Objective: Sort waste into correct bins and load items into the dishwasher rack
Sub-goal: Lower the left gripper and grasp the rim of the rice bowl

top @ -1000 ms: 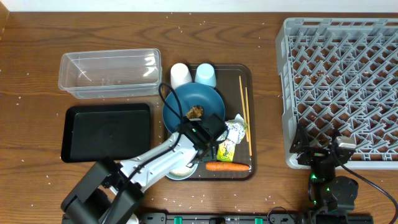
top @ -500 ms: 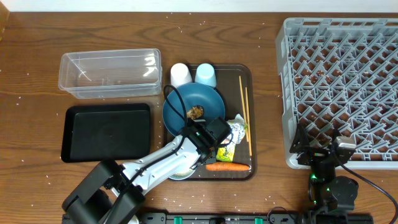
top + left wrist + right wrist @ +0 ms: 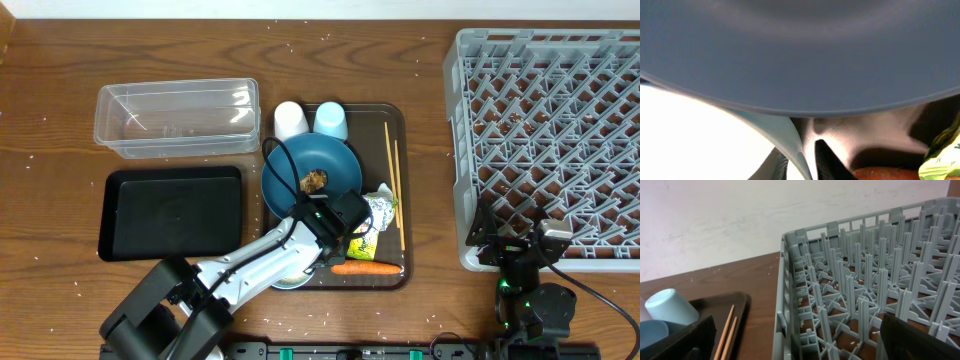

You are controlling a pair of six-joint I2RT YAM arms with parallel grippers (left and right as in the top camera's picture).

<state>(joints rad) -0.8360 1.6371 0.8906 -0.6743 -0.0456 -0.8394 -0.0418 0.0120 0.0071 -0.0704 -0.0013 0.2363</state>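
Blue plate (image 3: 332, 158), orange carrot (image 3: 365, 268)

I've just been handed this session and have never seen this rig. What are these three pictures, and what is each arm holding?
Two robot arms with two-finger grippers work at a wooden table. One picture looks straight down from above; the other two come from a camera on each wrist. A brown tray carries a blue plate with a food lump, a white cup, a light-blue cup, chopsticks, a wrapper, a carrot and a white bowl. Left of it sit a clear tub and a black tray; the grey dishwasher rack is on the right. The left gripper seems pinched on the white bowl's rim. The right gripper is open and holds nothing, beside the rack.
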